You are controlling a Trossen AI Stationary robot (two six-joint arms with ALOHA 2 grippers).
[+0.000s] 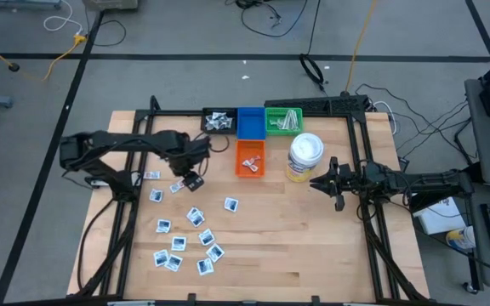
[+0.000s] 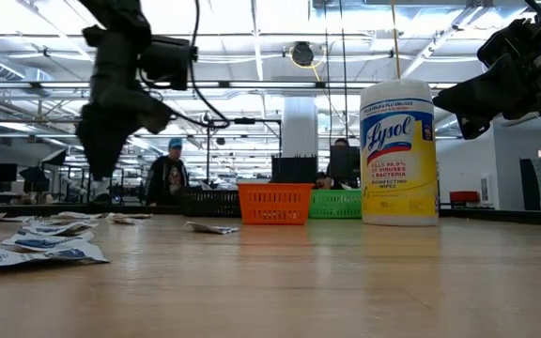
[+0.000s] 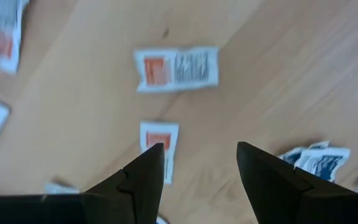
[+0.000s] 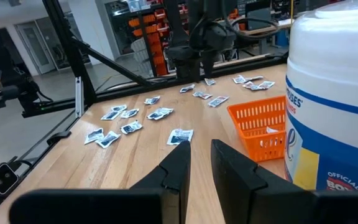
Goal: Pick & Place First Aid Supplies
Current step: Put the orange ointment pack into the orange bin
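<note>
The left gripper (image 1: pixel 192 180) hangs over the bench's left half, fingers apart and empty, aimed down at a red-printed packet (image 3: pixel 158 144) — set, I judge, to pinch it. The other packets (image 1: pixel 185 240) lie loose toward the left front: small flat white squares, blue, dark or red print. Bins (image 1: pixel 250 159) wait at the back edge. The right gripper (image 1: pixel 316 182) idles beside the wipes tub (image 1: pixel 304 156), fingers narrow, empty

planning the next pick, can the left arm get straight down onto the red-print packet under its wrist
Probably yes. The left gripper hovers open above the red-print packet, with bare wood around it. The nearest other packet lies apart, so nothing seems to block a straight descent.
</note>
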